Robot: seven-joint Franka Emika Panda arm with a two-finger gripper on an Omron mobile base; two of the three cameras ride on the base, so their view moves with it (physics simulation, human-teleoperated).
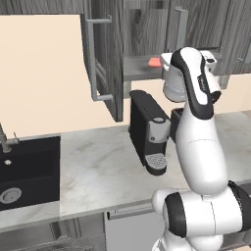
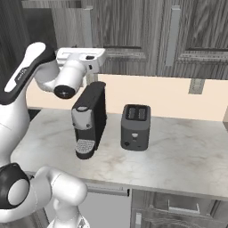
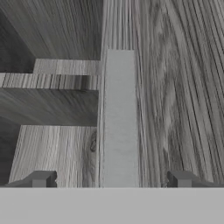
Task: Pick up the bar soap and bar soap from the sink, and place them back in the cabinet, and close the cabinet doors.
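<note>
The gripper is up at the cabinet, fingertips spread wide apart and holding nothing. Straight ahead of it runs a door's long silver handle, centred between the tips. One bar soap lies on the cabinet shelf, just beside the hand. The left door stands open. The black sink sits low, far off to the hand's left.

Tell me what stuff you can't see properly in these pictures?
- Bar soap on the cabinet shelf: left base view, the robot's hand hides part of it, so whether a second soap lies beside it can't be told.
- Sink: left base view, cut off by the left edge.
- Gripper: hand view, only the tips show.
</note>
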